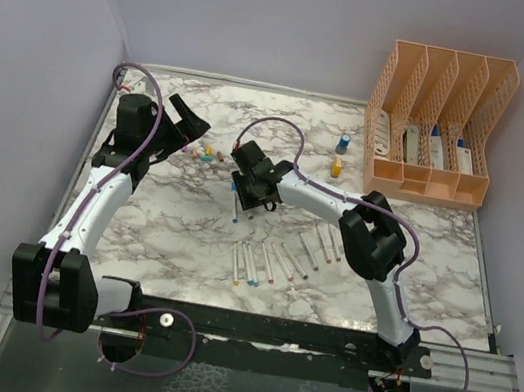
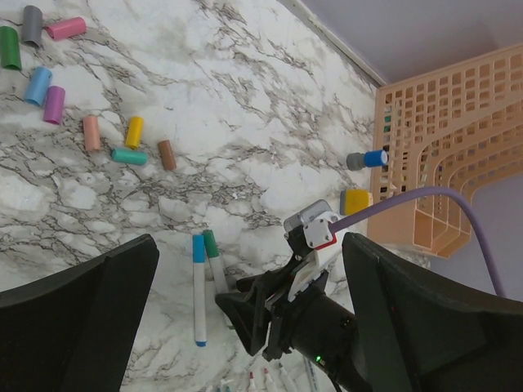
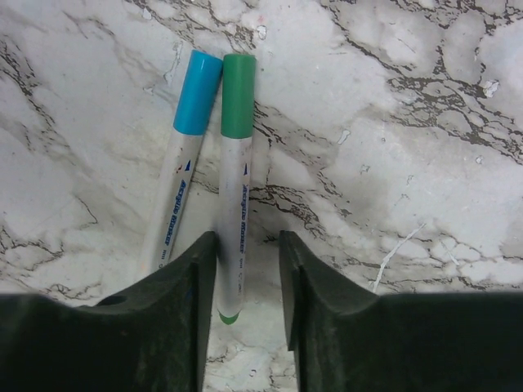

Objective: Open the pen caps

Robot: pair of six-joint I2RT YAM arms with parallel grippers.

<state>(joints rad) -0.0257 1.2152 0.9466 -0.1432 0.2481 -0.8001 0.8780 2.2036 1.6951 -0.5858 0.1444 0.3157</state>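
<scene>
From above, a marbled tabletop [image 1: 414, 253] is enclosed by lilac walls [image 1: 273, 15]. Left wrist: pen caps [image 2: 135, 131] are scattered beyond the raised, wide-open, empty left pincer [image 2: 249, 249]. Right wrist: a green-capped pen [image 3: 235, 188] is straddled, ungripped, by the lowered, narrowly open right pincer [image 3: 249, 249]

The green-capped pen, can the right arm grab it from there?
Probably yes: the right gripper is open with the green-capped pen between its fingers, though the blue-capped pen lies close beside.

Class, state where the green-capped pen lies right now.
Right wrist view: the green-capped pen lies just right of the blue-capped pen, its tail between the open fingers of the right gripper.
</scene>
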